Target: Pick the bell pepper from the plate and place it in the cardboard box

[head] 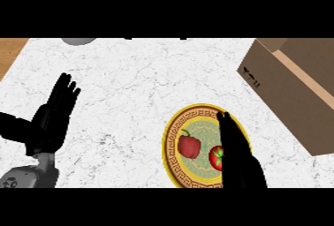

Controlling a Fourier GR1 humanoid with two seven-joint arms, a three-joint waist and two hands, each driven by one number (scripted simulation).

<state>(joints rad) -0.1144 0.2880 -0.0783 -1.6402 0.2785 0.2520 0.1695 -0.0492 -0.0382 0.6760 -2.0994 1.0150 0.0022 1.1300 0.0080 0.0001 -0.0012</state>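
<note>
Red and a bit dark, the bell pepper [188, 146] lies on the left half of a round plate [195, 112] with a yellow rim and a brown pattern ring. It has a thin stem on top. Just beside it on the plate sits another red thing [215, 159] with a green star on it, and part of it is hidden. The right hand [240, 165] is over the right side of the plate. Its black fingers [228, 132] are straight and together, pointing away from the robot. The hand holds nothing, and I cannot tell if it touches the plate. The pepper is just left of the fingers, not in the hand. The brown cardboard box [280, 92] stands well apart from the plate, up at the right. The left hand [52, 121] rests far off at the left with straight fingers pointing up. Everything is on a white stone counter [143, 84]. A small grey round thing [79, 40] peeks in at the top edge.
</note>
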